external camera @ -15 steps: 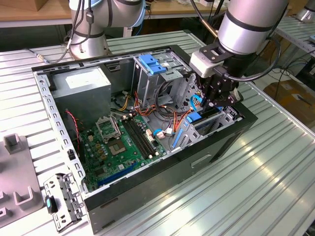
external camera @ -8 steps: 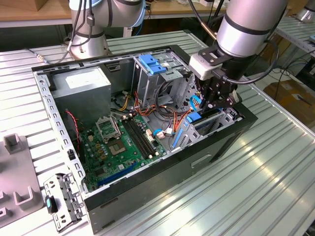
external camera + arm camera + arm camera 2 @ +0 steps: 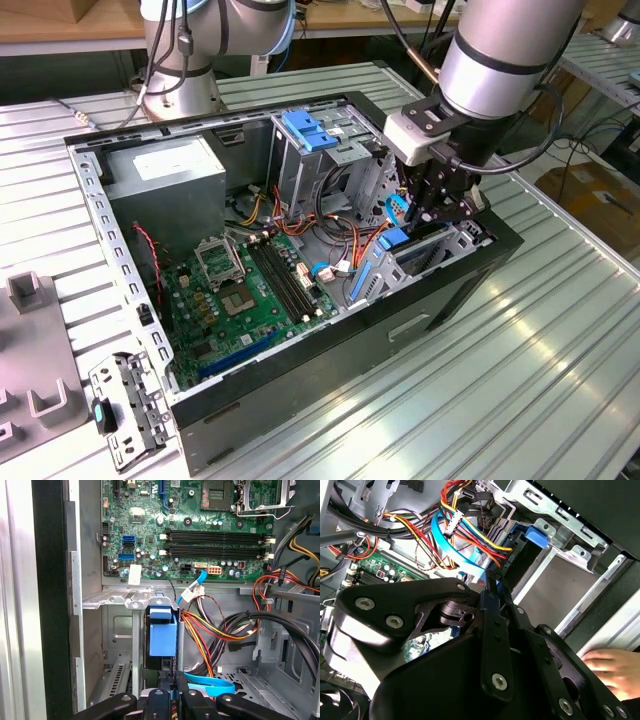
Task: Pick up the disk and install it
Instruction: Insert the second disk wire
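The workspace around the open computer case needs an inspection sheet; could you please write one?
Surface: ribbed metal table carrying the open computer case.
Job's things: disk, blue-railed, standing in the drive bay by the case's front wall.
Clutter: loose metal bracket and grey fixture on the table.
Grippers: tool shut on the disk's end.
Cables: red, yellow and orange bundle; flat blue cable.
Surroundings: second arm's base; a hand on the table.
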`<state>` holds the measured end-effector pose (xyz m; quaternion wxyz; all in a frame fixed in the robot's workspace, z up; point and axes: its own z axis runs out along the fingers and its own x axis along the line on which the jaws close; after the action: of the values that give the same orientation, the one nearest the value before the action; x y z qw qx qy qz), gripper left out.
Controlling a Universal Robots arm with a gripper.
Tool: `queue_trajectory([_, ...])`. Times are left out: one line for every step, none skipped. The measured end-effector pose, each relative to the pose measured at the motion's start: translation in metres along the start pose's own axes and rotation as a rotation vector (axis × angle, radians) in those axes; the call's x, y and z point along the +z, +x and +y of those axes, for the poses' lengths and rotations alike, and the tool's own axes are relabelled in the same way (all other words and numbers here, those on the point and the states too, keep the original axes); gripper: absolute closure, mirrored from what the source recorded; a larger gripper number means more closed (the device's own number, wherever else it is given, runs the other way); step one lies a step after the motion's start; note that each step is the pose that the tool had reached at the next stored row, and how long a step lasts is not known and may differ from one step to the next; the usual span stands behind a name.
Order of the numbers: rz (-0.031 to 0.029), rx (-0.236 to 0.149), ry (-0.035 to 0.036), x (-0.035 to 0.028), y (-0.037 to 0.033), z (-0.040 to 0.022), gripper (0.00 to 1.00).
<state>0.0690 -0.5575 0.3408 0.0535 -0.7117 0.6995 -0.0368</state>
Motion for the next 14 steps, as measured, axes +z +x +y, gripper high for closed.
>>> queue_trajectory([0.0,0.0,0.0,-0.0007,0.0,-0.0001,0.83])
queue_trajectory([-0.0003,0.0,0.0001,-0.0022,-0.0001,-0.0003,0.83])
queue_trajectory([-0.0003,0.0,0.0001,-0.005,-0.0001,-0.0006,0.83])
queue_trajectory([-0.0005,0.0,0.0001,-0.0085,-0.0002,-0.0011,0.76])
queue_trajectory([-0.0006,0.0,0.0001,-0.012,-0.0003,-0.0015,0.76])
queue_trajectory([-0.0007,0.0,0.0001,-0.0148,-0.0003,-0.0019,0.76])
queue_trajectory([-0.0007,0.0,0.0001,-0.0158,-0.0004,-0.002,0.76])
queue_trajectory([-0.0008,0.0,0.0001,-0.0157,-0.0004,-0.002,0.76])
queue_trajectory([-0.0007,0.0,0.0,-0.0158,-0.0004,-0.002,0.76])
queue_trajectory([-0.0008,0.0,0.0001,-0.0158,-0.0004,-0.002,0.78])
queue_trajectory([-0.0007,0.0,0.0001,-0.0158,-0.0004,-0.002,0.84])
queue_trajectory([-0.0007,0.0,0.0,-0.0158,-0.0004,-0.002,0.89])
queue_trajectory([-0.0007,0.0,0.0001,-0.0158,-0.0004,-0.002,0.89])
queue_trajectory([-0.0008,0.0,0.0001,-0.0158,-0.0004,-0.002,0.89])
